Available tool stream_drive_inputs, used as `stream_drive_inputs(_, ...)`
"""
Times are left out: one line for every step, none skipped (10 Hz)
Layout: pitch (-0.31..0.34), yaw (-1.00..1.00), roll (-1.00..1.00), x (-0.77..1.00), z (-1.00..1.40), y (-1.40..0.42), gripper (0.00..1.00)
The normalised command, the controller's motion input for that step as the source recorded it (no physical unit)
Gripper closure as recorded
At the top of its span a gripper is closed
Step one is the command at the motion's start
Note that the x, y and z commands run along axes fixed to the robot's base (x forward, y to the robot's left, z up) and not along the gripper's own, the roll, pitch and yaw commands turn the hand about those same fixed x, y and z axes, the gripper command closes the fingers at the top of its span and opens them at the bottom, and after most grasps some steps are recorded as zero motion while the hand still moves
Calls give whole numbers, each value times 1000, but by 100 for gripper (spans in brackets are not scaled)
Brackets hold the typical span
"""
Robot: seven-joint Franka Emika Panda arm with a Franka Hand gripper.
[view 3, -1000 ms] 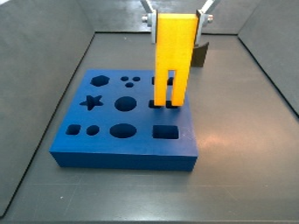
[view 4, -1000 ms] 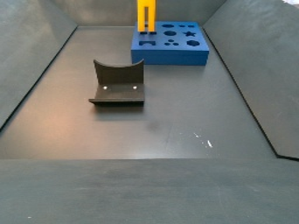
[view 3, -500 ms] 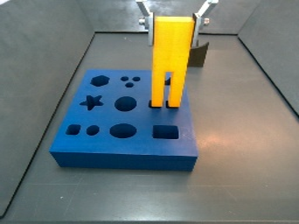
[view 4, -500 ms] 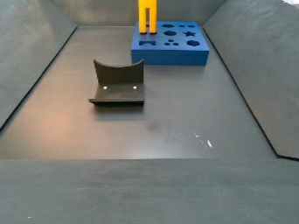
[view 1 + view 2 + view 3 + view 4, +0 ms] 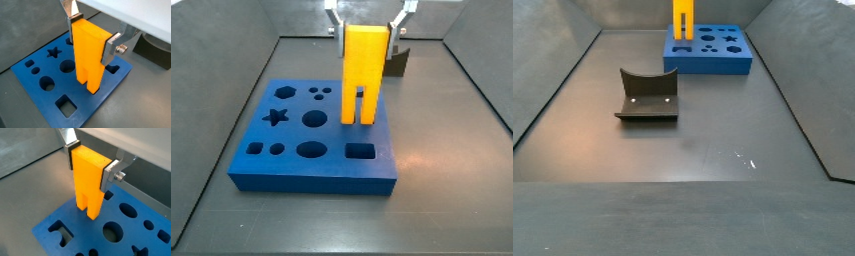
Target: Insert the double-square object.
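Note:
The double-square object (image 5: 365, 70) is a tall yellow block with two prongs that point down. My gripper (image 5: 369, 22) is shut on its top end and holds it upright; it also shows in both wrist views (image 5: 92, 34) (image 5: 90, 163). The silver fingers (image 5: 111, 47) press on its two narrow sides. The prong tips (image 5: 91, 87) hang just above the blue board (image 5: 305, 165), by its right-hand row of holes. In a side view the block (image 5: 681, 20) stands over the board's (image 5: 714, 62) left end.
The blue board (image 5: 40, 97) (image 5: 73, 235) has star, hexagon, round and square holes. The dark fixture (image 5: 647, 95) stands on the grey floor in front of the board, and shows behind the block in a side view (image 5: 402, 62). Grey walls enclose the floor.
The gripper has carried the yellow block a little sideways over the board, to the left in one side view. It stays upright and gripped.

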Motion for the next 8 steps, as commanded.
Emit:
stream_drive_inputs(0,0,111,0,-429,0,100)
stream_drive_inputs(0,-3,144,100,-657,0,100)
stream_drive_inputs(0,-49,161,197,-789,-9,100)
stream_drive_inputs(0,-69,184,243,-849,-6,100)
stream_drive_inputs(26,-83,201,280,-840,-6,100)
stream_drive_inputs(16,-71,209,177,-751,-6,100)
stream_drive_inputs(0,-23,80,0,-414,0,100)
stream_drive_inputs(0,0,0,0,0,0,100)
